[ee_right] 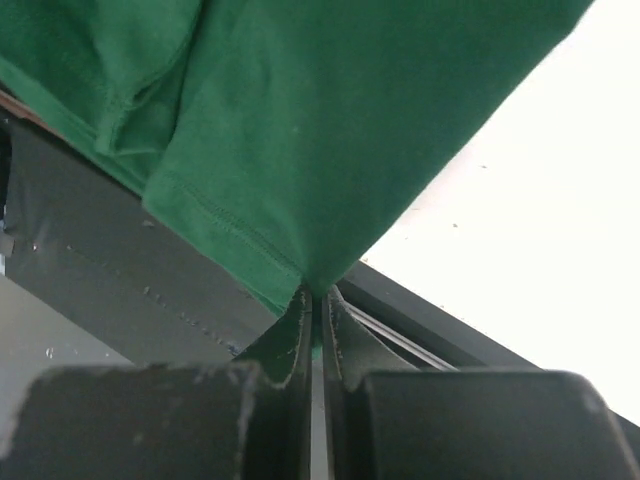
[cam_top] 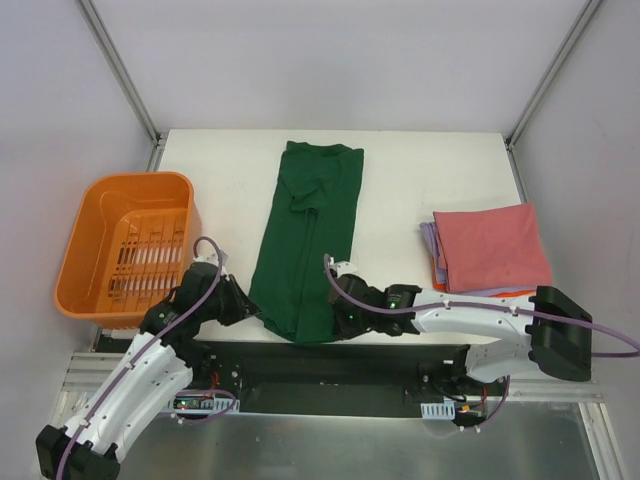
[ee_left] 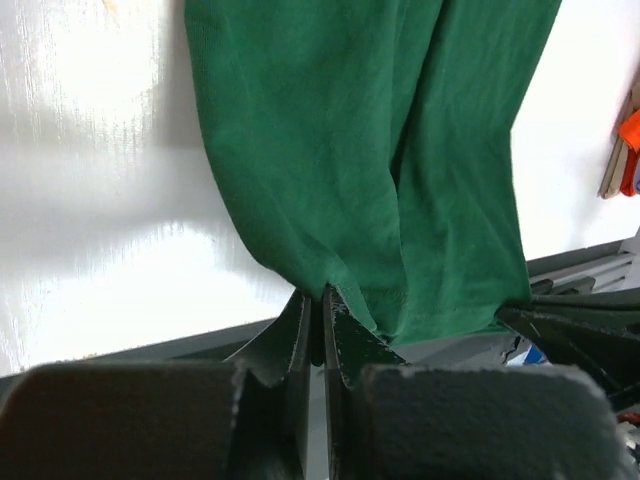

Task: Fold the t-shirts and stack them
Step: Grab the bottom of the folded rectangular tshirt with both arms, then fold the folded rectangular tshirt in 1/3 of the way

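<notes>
My left tool (ee_left: 322, 292) and right tool (ee_right: 318, 292) each pinch a near hem corner of the dark green cloth t-shirt (cam_top: 305, 240), ready to fold it up the white table (cam_top: 420, 170).

We read no text, label, brand or number anywhere, neither on the green t-shirt (cam_top: 300, 250) nor on the orange basket (cam_top: 95, 225).

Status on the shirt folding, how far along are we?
Done: a folded stack, pink-red on top with lavender and orange edges beneath, sits on the right of the table. In hand: the dark green shirt lies as a long strip, and the left end effector and right end effector are each shut on a near hem corner. Left: fold it crosswise, likely, then set it on the stack.
</notes>
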`<control>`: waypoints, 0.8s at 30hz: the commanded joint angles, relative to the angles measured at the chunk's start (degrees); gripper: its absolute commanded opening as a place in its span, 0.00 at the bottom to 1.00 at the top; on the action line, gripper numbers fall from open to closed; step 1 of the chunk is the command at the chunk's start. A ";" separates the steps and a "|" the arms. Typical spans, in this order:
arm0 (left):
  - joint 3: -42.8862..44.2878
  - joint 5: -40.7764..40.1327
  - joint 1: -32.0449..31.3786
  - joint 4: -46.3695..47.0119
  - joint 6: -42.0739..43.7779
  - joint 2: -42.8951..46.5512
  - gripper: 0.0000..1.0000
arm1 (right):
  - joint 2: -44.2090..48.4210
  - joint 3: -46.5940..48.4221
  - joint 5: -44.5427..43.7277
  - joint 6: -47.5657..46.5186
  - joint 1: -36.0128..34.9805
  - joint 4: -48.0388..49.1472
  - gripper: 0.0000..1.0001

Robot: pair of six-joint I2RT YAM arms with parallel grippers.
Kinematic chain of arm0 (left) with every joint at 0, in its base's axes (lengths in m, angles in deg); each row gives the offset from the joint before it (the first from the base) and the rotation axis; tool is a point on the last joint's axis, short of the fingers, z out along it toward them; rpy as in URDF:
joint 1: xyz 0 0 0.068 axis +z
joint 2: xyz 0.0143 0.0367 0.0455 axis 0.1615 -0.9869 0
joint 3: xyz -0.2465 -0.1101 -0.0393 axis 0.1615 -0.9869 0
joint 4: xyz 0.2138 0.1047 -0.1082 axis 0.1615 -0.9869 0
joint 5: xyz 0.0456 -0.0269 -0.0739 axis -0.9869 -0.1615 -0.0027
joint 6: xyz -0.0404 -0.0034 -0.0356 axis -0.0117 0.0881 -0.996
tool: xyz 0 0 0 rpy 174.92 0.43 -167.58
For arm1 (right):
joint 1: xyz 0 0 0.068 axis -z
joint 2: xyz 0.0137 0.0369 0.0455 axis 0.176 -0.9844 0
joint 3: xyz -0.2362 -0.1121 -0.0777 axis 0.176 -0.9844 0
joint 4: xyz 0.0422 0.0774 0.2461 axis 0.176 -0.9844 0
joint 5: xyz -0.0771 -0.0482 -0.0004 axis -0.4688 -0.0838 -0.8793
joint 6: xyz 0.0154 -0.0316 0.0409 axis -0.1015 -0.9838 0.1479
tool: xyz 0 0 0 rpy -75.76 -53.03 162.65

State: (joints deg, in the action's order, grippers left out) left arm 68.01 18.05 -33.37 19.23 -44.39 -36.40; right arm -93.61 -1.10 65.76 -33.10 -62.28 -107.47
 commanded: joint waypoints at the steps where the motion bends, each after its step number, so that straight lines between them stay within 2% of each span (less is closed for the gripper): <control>1: 7.90 -2.13 -0.45 -0.18 -0.37 -4.58 0.00 | 2.83 4.44 -5.35 -0.64 2.01 -5.08 0.01; 8: 19.06 -5.91 -0.36 8.51 3.58 -18.64 0.00 | 2.66 8.83 -5.36 -5.20 11.41 -2.45 0.01; 13: 28.46 -9.78 0.17 11.95 7.27 -31.20 0.00 | -1.11 14.81 -3.08 -10.04 19.14 -2.00 0.00; 18: 37.87 -5.14 3.76 14.58 9.47 -43.59 0.00 | -7.26 21.48 0.69 -14.34 26.18 -1.57 0.01; 24: 45.26 0.14 8.42 17.31 11.93 -54.15 0.00 | -15.08 28.34 4.92 -16.55 32.07 -1.57 0.01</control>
State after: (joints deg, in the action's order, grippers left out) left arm 108.14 14.16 -27.16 33.20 -35.89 -86.26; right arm -105.31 22.42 67.00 -46.45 -32.89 -109.62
